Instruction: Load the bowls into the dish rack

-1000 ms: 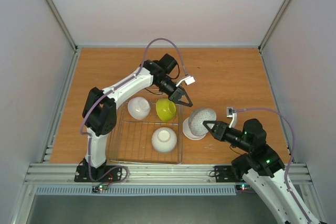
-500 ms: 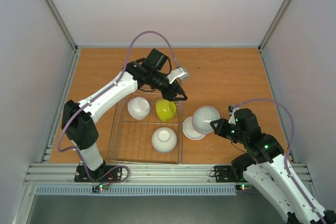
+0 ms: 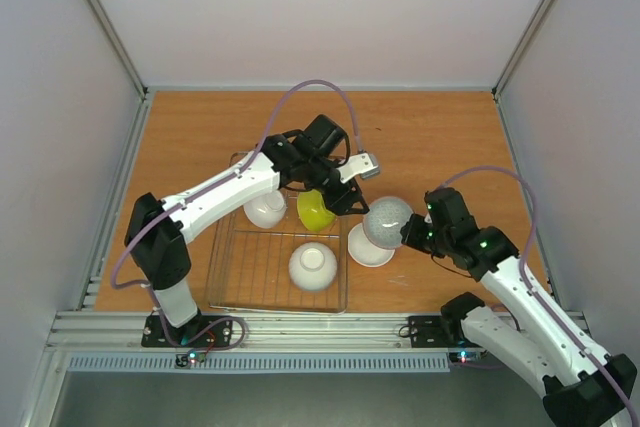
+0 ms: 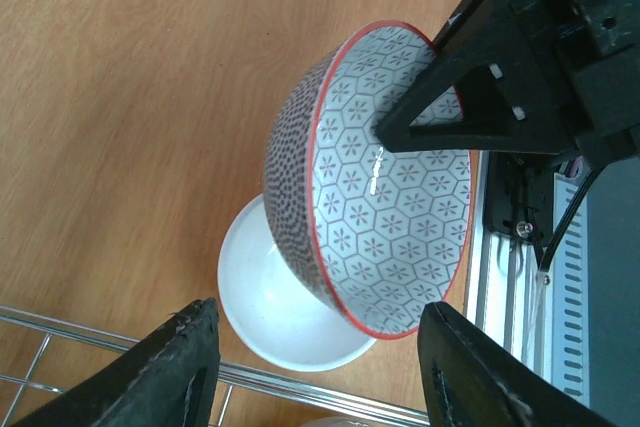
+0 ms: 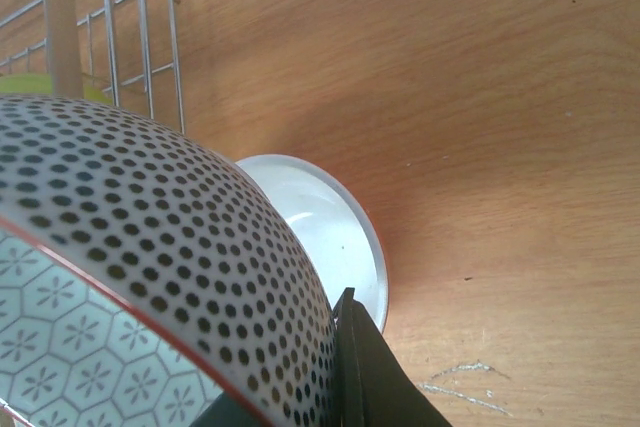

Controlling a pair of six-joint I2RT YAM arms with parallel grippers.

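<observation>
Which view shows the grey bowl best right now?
Left wrist: the grey bowl shows its red rim and patterned inside, with the right claw gripping its wall. Top external shows its inside too, but smaller. Right wrist gives a cropped close-up of the outside.

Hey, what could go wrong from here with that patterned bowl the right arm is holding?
The right gripper pinches the grey bowl only at its rim, tilted over the white bowl; a slip could knock them together. The open left gripper hangs close by, so the arms might collide.
</observation>
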